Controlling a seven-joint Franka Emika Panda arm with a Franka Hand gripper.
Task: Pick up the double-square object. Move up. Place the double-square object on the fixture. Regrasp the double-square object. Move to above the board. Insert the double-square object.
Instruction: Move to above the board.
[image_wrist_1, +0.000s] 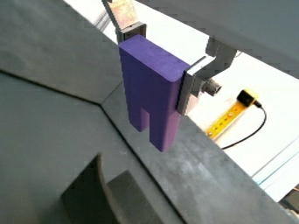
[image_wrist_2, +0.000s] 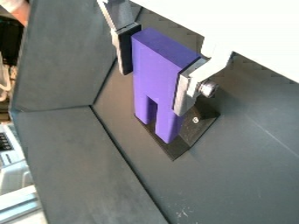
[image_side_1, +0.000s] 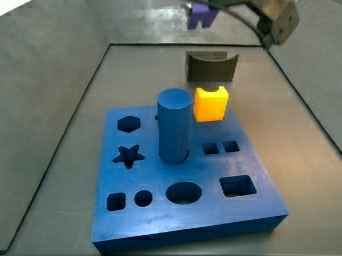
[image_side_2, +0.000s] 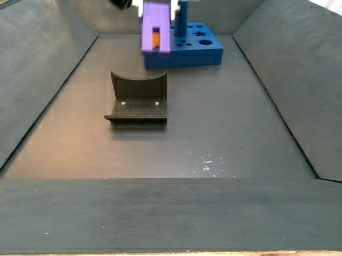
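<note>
A tall blue cylinder (image_side_1: 174, 123) stands upright in the board (image_side_1: 160, 215), near its middle. A yellow-orange cube (image_side_1: 211, 103) sits at the board's far edge, just beside the cylinder. Outside the dark grey floor (image_side_2: 201, 140), a yellow item (image_wrist_1: 237, 107) with a black cable lies on a pale surface
</note>
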